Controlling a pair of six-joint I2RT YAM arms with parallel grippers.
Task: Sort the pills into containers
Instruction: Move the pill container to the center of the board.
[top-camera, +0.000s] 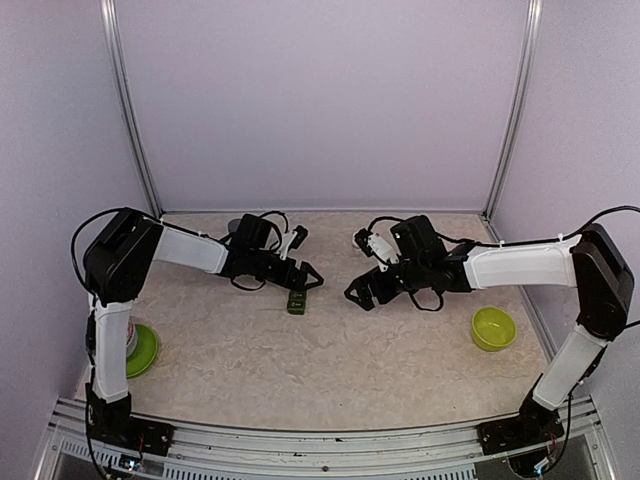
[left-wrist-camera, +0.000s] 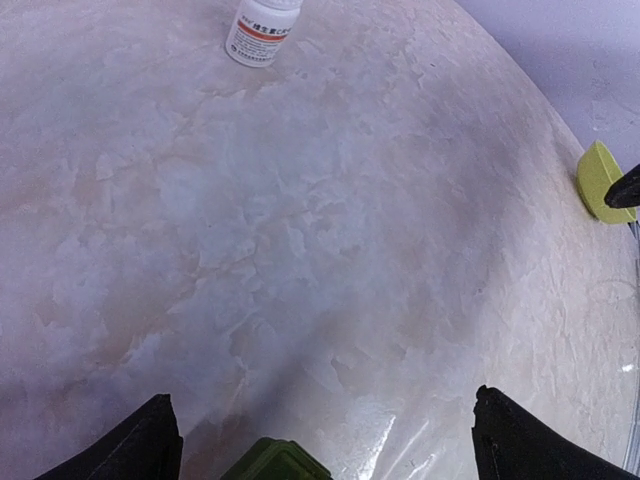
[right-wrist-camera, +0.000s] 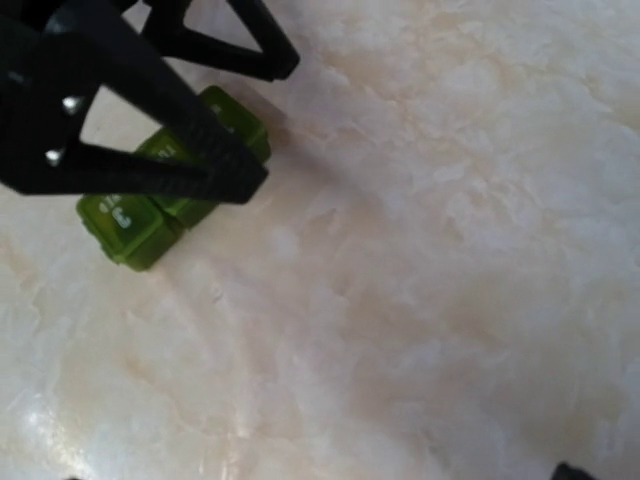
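A: where's the pill box?
B: the pill box (top-camera: 297, 302) lies flat on the surface (top-camera: 330, 370), a bit left of centre, between the two arms' tips. Olive green, a short strip of joined cells.
A: lids?
B: they look shut in the right wrist view. There are markings on them, too blurred to read.
A: left gripper?
B: the left gripper (top-camera: 308, 283) is right over the box, jaws wide apart, nothing clamped. In its own wrist view the fingers (left-wrist-camera: 140, 450) sit at the bottom corners and the box top pokes in at the bottom edge between them.
A: is it touching the box?
B: can't tell. From the right wrist camera one left finger crosses in front of the pill box (right-wrist-camera: 170, 180), and whether it makes contact isn't readable.
A: right gripper?
B: the right gripper (top-camera: 358, 298) is just right of the box and clear of it, pointing toward it. Jaws apart and empty. Its own fingers barely show at the bottom edge of its view.
A: anything else out there?
B: a white bottle (left-wrist-camera: 262, 30) with a red-orange label band, at the top of the left wrist view, well away from the box. A lime bowl (top-camera: 493, 328) on the right side near the right arm. A green dish (top-camera: 145, 348) at the left edge, partly behind the left arm.
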